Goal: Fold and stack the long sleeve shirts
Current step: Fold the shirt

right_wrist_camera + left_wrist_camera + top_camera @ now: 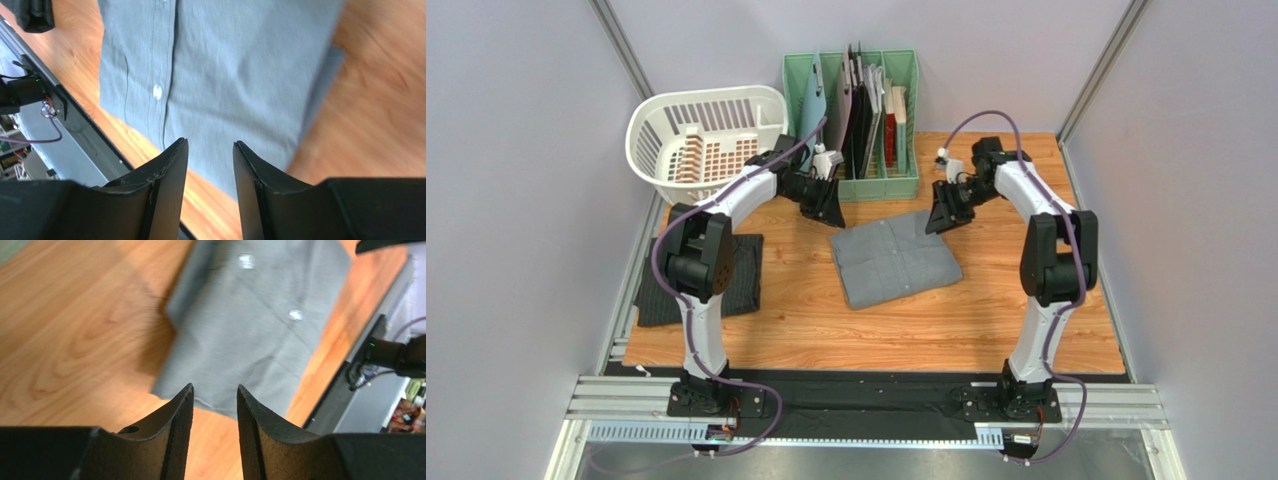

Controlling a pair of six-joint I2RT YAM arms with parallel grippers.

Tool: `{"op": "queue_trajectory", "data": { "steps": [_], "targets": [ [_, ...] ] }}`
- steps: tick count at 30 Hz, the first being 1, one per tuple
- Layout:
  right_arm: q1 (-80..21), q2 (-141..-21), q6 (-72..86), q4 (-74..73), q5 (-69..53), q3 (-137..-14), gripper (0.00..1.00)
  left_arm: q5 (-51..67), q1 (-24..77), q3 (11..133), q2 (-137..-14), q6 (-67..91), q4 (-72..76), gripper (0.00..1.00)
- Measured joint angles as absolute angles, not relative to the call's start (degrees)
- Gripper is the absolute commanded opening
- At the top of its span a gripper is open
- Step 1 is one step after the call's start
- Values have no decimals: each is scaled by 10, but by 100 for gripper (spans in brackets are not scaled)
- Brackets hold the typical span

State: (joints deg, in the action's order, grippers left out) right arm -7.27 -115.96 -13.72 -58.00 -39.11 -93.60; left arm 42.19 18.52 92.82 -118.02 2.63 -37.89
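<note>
**Top view.** The grey shirt (894, 262) lies folded, button side up, in the middle of the table (1026, 330), between my 2 arms. Its long axis runs left to right, turned a little so that the right end sits farther from my bases. The dark shirt (746, 275), also folded, lies flat at the left. It is well apart from the grey shirt and partly hidden behind my left arm.

**Key relation.** From both grippers the grey shirt lies toward my bases and below. My left gripper (824, 205) hangs just beyond the shirt's far left corner. My right gripper (946, 210) hangs at the far right corner and overlaps it in this view, so the right is slightly the nearer of the 2. From above I cannot tell whether either touches cloth.

**Wrist views.** Each pair of jaws stands partly apart, with a moderate gap that is neither wide nor pinched. Nothing lies between them; wood and shirt show through the gap. Both grippers are therefore empty, and they appear to be above the cloth, not on it.

**Judgement.** Both shirts look folded, and stacking is left to do. The grey shirt would have to travel left onto the dark shirt. That favours a 2-corner lift along the far edge, with 1 gripper per corner.
</note>
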Motion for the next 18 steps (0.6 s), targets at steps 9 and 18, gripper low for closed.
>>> {"op": "queue_trajectory", "data": {
  "steps": [9,18],
  "targets": [
    [-50,-1127,-147,-551,-405,-844,38,455,248,874,-1118,37,-373,45],
    [-65,-1148,-131,-511,-419,-731,40,419,259,955,-1272,-10,-441,47]
  ]
}}
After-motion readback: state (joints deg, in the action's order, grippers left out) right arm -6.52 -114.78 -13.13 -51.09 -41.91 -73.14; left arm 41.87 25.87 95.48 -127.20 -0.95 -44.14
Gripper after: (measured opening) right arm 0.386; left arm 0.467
